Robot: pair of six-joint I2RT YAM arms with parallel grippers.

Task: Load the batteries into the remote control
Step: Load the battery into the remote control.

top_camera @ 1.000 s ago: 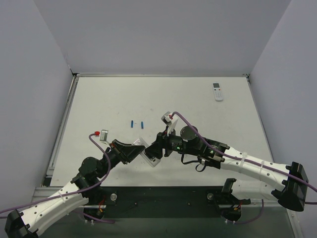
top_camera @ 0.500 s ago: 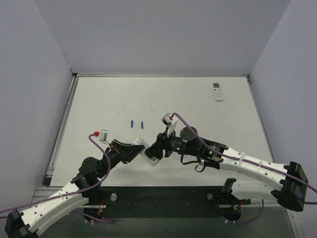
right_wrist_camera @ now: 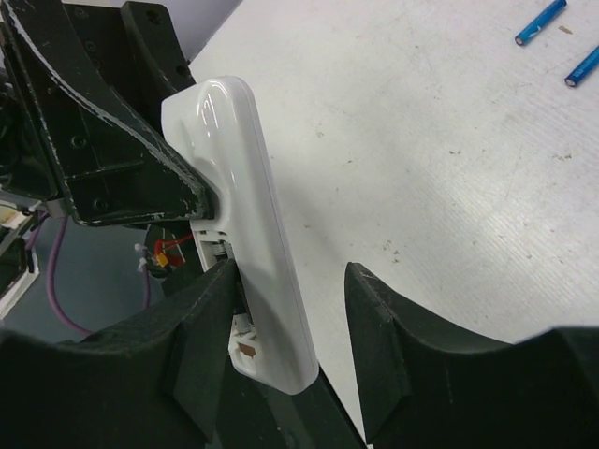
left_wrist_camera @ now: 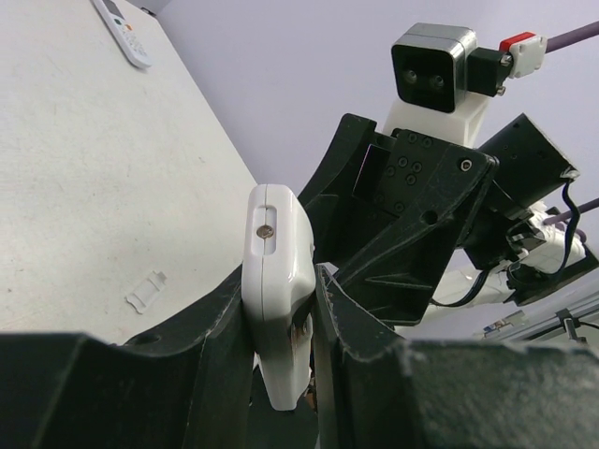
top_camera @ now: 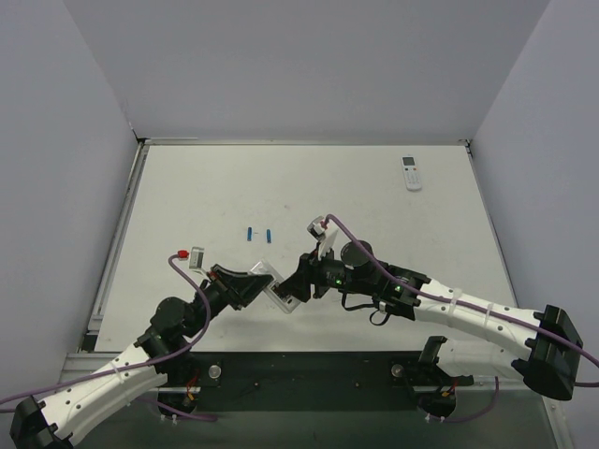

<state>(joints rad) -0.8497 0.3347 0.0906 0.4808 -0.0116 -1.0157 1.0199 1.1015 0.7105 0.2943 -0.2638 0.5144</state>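
Presently, the left gripper (left_wrist_camera: 278, 311) clamped the remote control (left_wrist_camera: 276, 248); the right gripper (right_wrist_camera: 290, 281) straddled it, fingers spread (batteries (top_camera: 250, 233) lay beyond on the table (top_camera: 187, 187), second remote (top_camera: 411, 173) well apart).

no readable text, labels, brands, numbers or signs on anything in view

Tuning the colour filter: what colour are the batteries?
Blue, darker at the ends. The batteries show best in the right wrist view.
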